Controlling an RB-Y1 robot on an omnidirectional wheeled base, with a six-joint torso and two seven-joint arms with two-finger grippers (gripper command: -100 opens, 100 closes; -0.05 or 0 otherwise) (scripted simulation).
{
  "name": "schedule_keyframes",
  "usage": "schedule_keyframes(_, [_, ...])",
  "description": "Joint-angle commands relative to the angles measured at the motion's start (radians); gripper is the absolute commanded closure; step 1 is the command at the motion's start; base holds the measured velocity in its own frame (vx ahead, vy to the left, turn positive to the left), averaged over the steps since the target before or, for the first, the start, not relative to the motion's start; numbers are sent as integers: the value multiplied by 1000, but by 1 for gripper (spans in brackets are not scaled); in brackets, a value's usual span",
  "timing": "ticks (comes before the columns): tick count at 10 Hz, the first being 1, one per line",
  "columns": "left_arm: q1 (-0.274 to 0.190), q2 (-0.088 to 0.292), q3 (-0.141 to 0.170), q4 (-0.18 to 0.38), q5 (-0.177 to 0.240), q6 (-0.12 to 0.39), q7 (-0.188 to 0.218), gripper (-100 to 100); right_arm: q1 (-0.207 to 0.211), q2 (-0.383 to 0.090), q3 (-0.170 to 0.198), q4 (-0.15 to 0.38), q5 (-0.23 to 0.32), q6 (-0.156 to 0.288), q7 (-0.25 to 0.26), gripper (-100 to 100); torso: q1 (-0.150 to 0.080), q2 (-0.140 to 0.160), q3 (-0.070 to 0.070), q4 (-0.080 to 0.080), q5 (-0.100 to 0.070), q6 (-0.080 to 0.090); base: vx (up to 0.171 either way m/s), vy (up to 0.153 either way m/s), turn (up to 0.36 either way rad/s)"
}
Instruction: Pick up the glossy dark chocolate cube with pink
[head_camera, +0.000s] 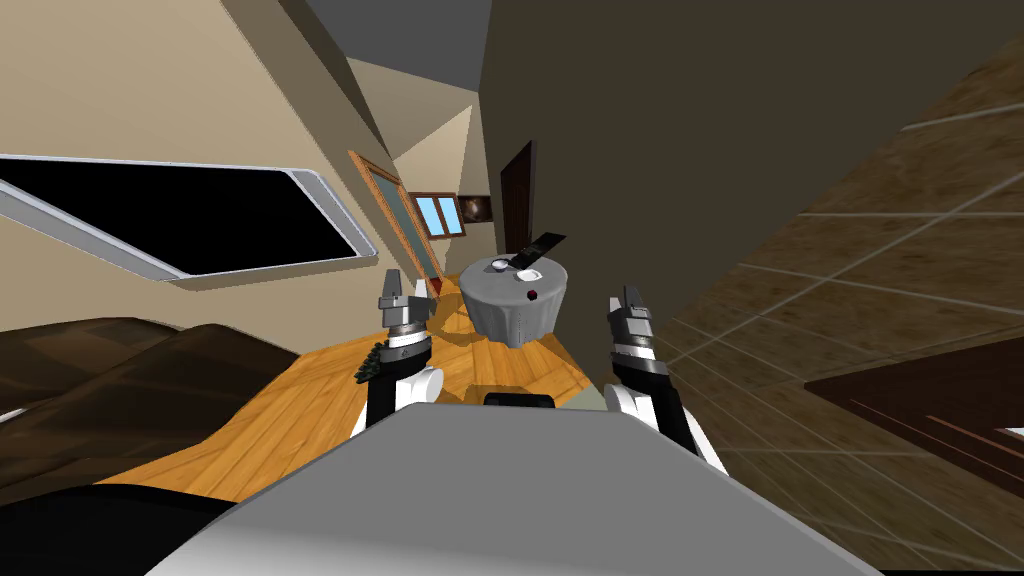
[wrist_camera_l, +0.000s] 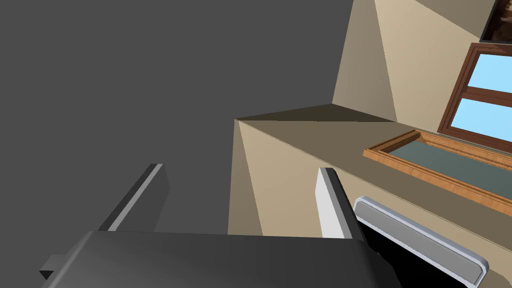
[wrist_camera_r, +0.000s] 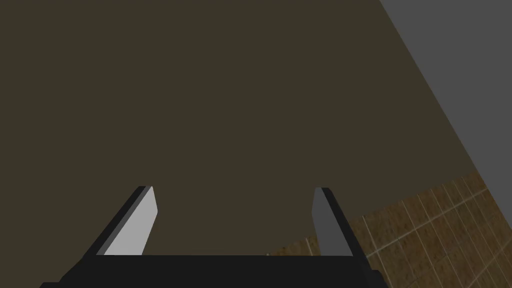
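The step now looks like getting closer, because the thing to pick up is far away. The little dark cube (head_camera: 532, 296) sits on top of a round grey counter (head_camera: 512, 322), far ahead down the wooden floor (head_camera: 320, 400). It is on the near side of the counter top, a bit to the right. It has a small reddish spot on it, but it is too tiny to see more.

Two white dishes (head_camera: 498, 265) and a flat dark thing (head_camera: 541, 246) lie farther back on the same counter, apart from the cube.

The left arm (head_camera: 398, 345) and the right arm (head_camera: 640, 365) are both held up in front. The left jaws are wide and hold nothing. The right jaws are wide too and hold nothing. The cube lies well ahead of both, between them, a little more toward the right jaws.

To do this well, I think the robot should roll straight along the floor and stop just short of the counter. It should stay off the dark wall (head_camera: 650, 140) on the right. Then one arm can reach down over the cube with its jaws wide. The dishes are clear of it, so they should be easy to miss.
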Motion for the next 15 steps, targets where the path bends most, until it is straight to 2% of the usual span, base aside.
schedule_keyframes(1, [0, 0, 0, 0, 0, 0, 0, 0, 4, -33, 12, 12, 11, -3, 2, -100, 0, 0, 0, 0, 0, 0, -33, 5, 34])
schedule_keyframes(5, [0, 0, 0, 0, 0, 0, 0, 0, 21, -150, 79, 84, 71, -20, 13, -100, 1, 7, 4, 2, 0, 0, -101, 23, 86])
schedule_keyframes(6, [0, 0, 0, 0, 0, 0, 0, 0, 21, -161, 79, 84, 71, -20, 13, -100, 2, 8, 5, 2, 0, 0, -97, 31, 51])
schedule_keyframes(8, [0, 0, 0, 0, 0, 0, 0, 0, 33, -227, 126, 144, 115, -36, 23, -100, 1, 6, 4, 1, 0, 0, -109, 37, 144])
schedule_keyframes(9, [0, 0, 0, 0, 0, 0, 0, 0, 33, -241, 126, 144, 115, -36, 23, -100, 3, 8, 5, 2, 1, 0, -99, 40, 52])
schedule_keyframes(11, [0, 0, 0, 0, 0, 0, 0, 0, 46, -312, 179, 214, 164, -56, 34, -100, 2, 7, 4, 2, 0, 0, -112, 42, 169])
schedule_keyframes(12, [0, 0, 0, 0, 0, 0, 0, 0, 46, -328, 179, 217, 164, -56, 34, -100, 2, 8, 5, 2, 1, 0, -98, 29, 60])
schedule_keyframes(14, [0, 0, 0, 0, 0, 0, 0, 0, 60, -403, 236, 286, 217, -80, 48, -100, 2, 8, 4, 2, 0, 0, -129, 49, 182])
schedule_keyframes(15, [0, 0, 0, 0, 0, 0, 0, 0, 60, -422, 236, 304, 217, -80, 48, -100, 3, 9, 5, 2, 1, 0, -98, 46, 79])
